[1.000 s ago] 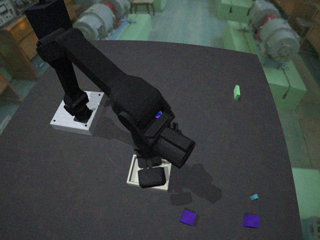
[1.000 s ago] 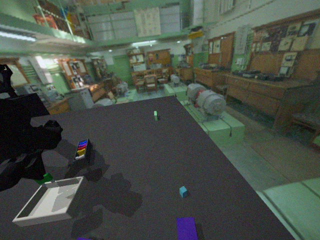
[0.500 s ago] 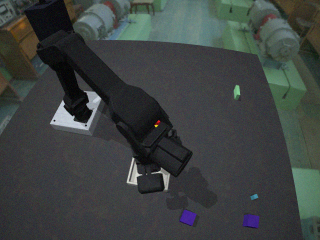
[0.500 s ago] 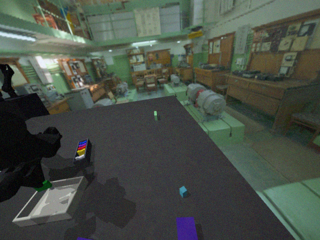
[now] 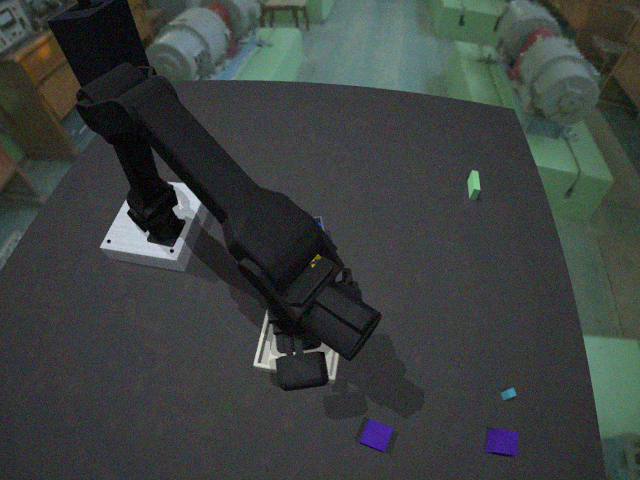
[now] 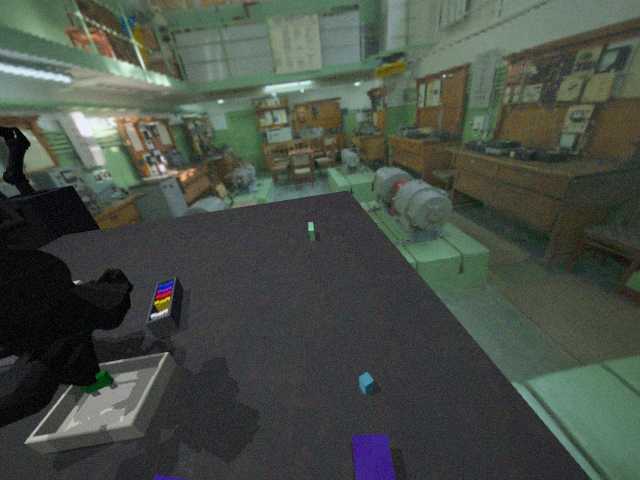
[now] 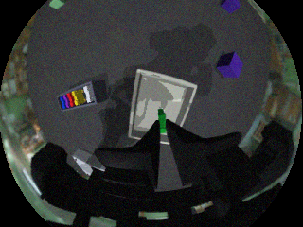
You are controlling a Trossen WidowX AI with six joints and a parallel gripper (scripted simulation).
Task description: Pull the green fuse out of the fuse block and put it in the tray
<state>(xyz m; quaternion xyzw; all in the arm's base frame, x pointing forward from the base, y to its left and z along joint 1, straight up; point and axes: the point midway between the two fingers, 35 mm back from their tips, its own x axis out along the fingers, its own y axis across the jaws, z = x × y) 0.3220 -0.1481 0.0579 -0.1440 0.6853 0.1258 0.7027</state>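
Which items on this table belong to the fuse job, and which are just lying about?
Job:
- green fuse, held in the hand
- tray
- fuse block

Lying about:
- pale green block
- small cyan cube
- two purple blocks

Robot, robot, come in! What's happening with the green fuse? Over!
Gripper shut on green fuse. Fuse over tray, not released. Fuse block apart, nothing in the way.
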